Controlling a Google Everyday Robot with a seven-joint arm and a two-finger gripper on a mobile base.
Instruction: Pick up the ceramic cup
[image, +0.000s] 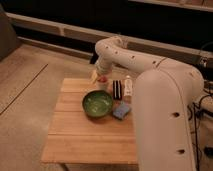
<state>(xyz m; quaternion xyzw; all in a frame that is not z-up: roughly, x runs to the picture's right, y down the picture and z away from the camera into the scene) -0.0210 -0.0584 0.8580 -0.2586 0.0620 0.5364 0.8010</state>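
The ceramic cup is a small pale cylinder with red-orange inside. It stands at the far edge of the wooden table, just behind the wide green bowl. My gripper hangs at the end of the white arm, right at the cup's upper left side and partly covering it. I cannot tell whether it touches the cup.
A black rectangular object and a small white bottle stand right of the cup. A blue sponge lies right of the bowl. My arm's large white body fills the right side. A dark wall runs behind the table.
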